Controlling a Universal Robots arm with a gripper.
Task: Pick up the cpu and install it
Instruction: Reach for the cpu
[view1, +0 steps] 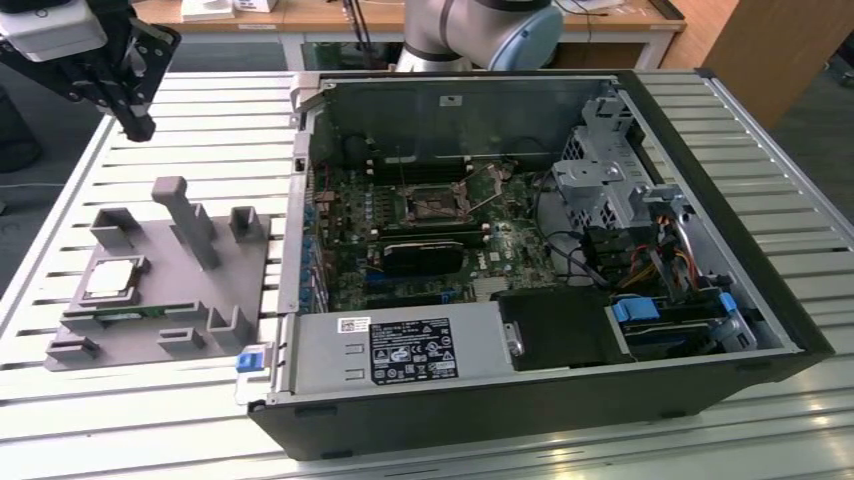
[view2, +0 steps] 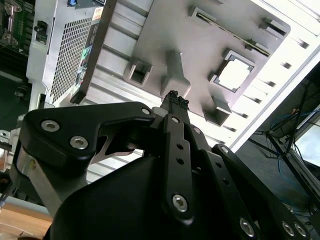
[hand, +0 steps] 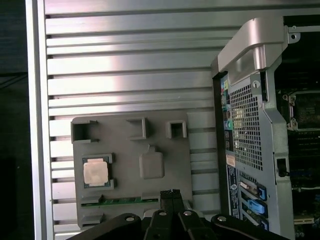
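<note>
Exterior view: we see the gripper (view1: 138, 125) empty, fingers together, above the tray (view1: 247, 270). The cpu (view1: 114, 277) sits on its left side, in a pocket that likely keeps it from sliding.

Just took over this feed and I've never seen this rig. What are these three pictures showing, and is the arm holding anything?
It is one robot arm with a two-fingered hand. The exterior view comes from a camera off the arm and shows the hand hanging above a slatted metal table, at that view's left. Both wrist views come from cameras riding on the arm, looking past the hand's black fingers. On the table lie a grey holder tray and an open computer case. The cpu, the shiny square chip, sits in a pocket of the tray, with a green memory stick beside it. Inside the case, the motherboard's square socket shows. The fingers are shut together and hold nothing; the hand is clear of the cpu.
</note>
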